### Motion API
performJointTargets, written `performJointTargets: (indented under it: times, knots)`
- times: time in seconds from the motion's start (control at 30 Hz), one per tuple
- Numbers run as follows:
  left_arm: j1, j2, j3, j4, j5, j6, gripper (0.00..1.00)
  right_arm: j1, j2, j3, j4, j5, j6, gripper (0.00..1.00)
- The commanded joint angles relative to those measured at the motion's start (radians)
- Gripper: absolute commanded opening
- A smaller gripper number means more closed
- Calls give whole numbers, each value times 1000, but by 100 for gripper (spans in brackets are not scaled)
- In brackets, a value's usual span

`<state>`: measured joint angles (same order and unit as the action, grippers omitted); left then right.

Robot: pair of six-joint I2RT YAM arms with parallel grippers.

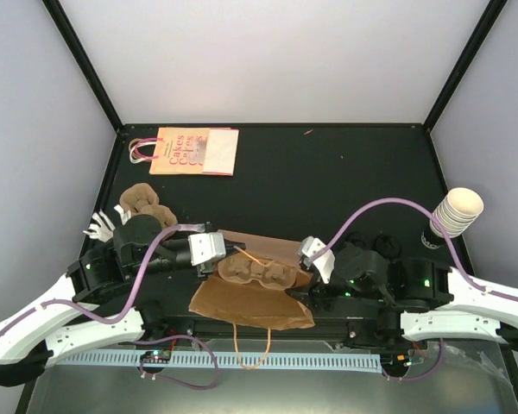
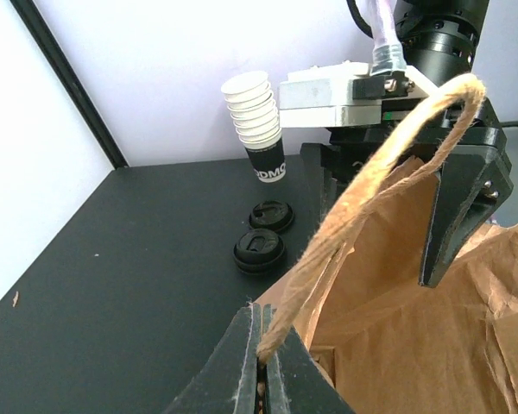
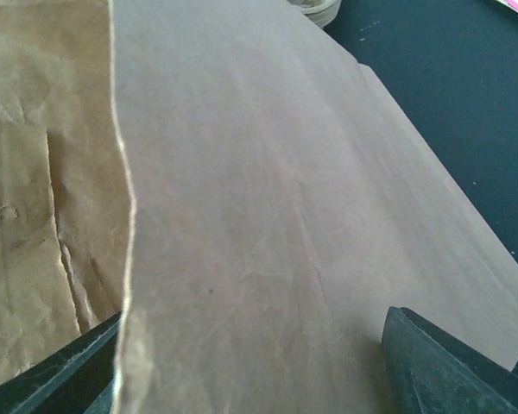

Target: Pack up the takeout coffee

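At mid-table, paper bag (image 1: pixel 250 304), handle (image 2: pixel 363 185) in left jaws, edge between right jaws

Overhead camera looks down; both wrist cameras hug the bag (image 1: pixel 250 302).

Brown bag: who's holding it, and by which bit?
The left gripper pinches the bag's twine handle, low on the loop. The right gripper stands open around its paper.

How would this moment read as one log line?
left fingers: shut on bag handle | right fingers: open over bag | lids: two on table
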<state>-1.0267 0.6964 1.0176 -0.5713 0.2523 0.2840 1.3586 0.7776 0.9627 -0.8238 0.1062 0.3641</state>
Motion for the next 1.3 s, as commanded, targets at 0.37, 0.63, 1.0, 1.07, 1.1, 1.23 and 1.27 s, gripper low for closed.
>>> performJointTargets:
  times: [0.37, 0.63, 1.0, 1.07, 1.1, 1.23, 1.27]
  knots:
    - [4, -104, -90, 93, 222, 24, 2, 263, 60, -30, 1, 320, -48, 78]
    - [3, -127, -125, 91, 231, 10, 2, 274, 19, -59, 11, 366, -60, 80]
    - [4, -50, -64, 75, -56, -122, 2, 162, -82, 9, 68, 354, -76, 86]
    - [4, -25, -47, 75, -109, -154, 2, 100, -60, 34, 51, 292, -91, 87]
    - [5, -11, -33, 73, -146, -176, 2, 69, -45, 45, 46, 279, -93, 88]
    - [26, 74, 38, 24, -264, -292, 2, -78, -8, 90, 71, 233, -98, 91]
    - [36, 101, 60, 5, -275, -315, 2, -118, -3, 103, 86, 219, -97, 92]
